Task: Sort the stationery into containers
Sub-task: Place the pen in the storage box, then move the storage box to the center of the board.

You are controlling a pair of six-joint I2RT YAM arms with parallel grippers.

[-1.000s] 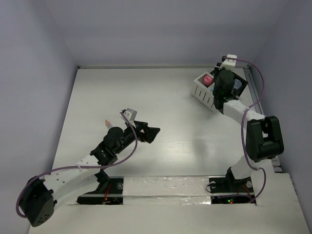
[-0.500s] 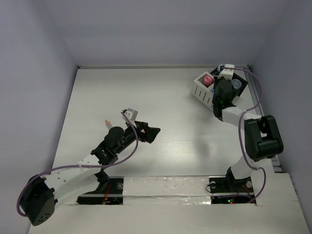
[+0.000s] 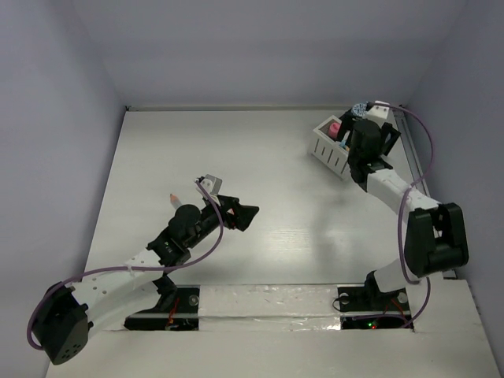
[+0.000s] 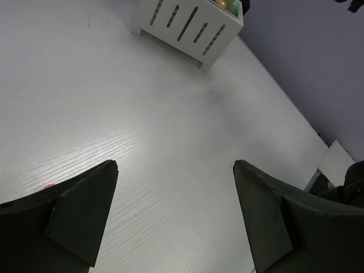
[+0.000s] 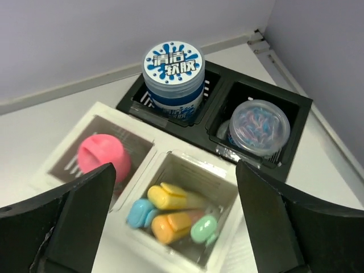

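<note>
My right gripper [image 5: 174,170] hangs open just above the containers, a white slatted box [image 5: 162,149] joined to a black tray [image 5: 213,111]. One white compartment holds yellow [image 5: 170,196], orange [image 5: 169,226], pale-blue [image 5: 138,211] and green [image 5: 203,228] sticks. The pink-capped bottle [image 5: 104,156] stands in the compartment beside it. In the tray are a blue-patterned pot [image 5: 173,74] and a clear-lidded pot [image 5: 259,126]. My left gripper [image 3: 240,214] is open and empty over bare table at mid-left. A small red-tipped stick [image 3: 172,196] lies left of that arm.
From above, the containers [image 3: 329,147] sit at the far right corner with my right gripper [image 3: 356,132] over them. In the left wrist view the white box [image 4: 187,25] is far ahead of the open gripper [image 4: 174,165]. Walls enclose the table's left, far and right sides.
My right gripper has gone from shut to open above the white box, and its arm has drawn back a little. The left arm has not moved.
</note>
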